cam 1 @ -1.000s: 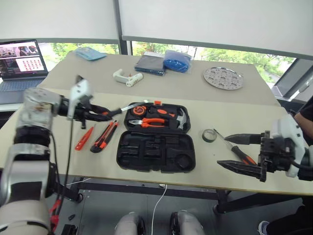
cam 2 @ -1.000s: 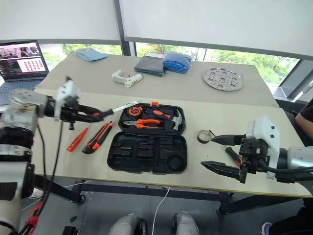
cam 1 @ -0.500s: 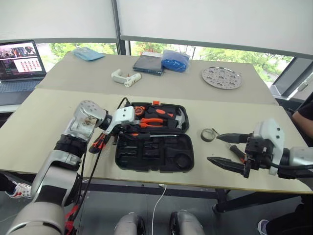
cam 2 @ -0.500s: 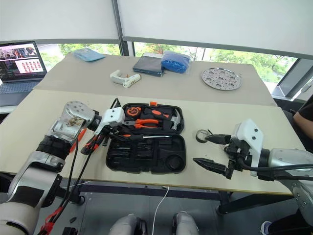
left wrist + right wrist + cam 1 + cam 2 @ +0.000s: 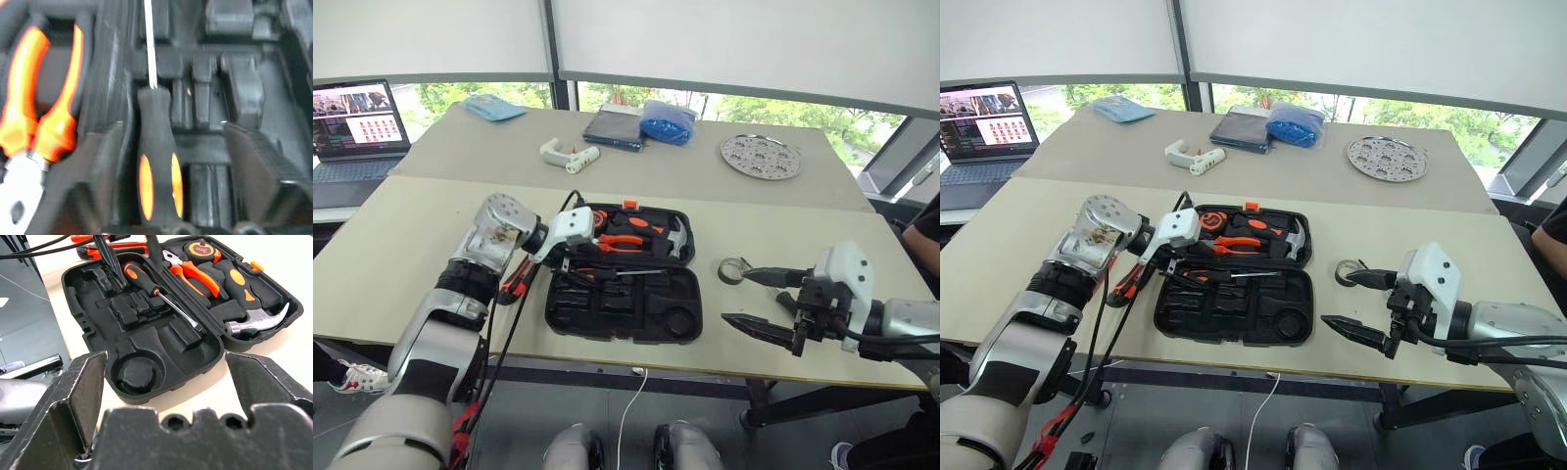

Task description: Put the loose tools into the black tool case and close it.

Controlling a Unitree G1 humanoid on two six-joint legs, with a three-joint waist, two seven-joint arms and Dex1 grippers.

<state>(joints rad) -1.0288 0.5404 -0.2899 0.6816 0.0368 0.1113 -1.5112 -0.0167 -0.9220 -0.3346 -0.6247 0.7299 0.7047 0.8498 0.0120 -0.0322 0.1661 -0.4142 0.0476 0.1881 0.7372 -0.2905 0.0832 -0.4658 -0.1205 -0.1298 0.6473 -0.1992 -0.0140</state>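
Left eye view: beige table [image 5: 391,245] is carrying an open black moulded-plastic tool case [image 5: 625,304], pliers, tape measure and hammer sitting in its far half. Left end effector [image 5: 570,262] is hovering over the near half, fingers spread, an orange-and-black-handled screwdriver [image 5: 157,166] lying loose between them. Right end effector [image 5: 762,302] is hanging wide open beside a small dark tape roll [image 5: 733,270].

Head cameras look down over the black tool case [image 5: 625,277] — both wrist cameras sit close to it.
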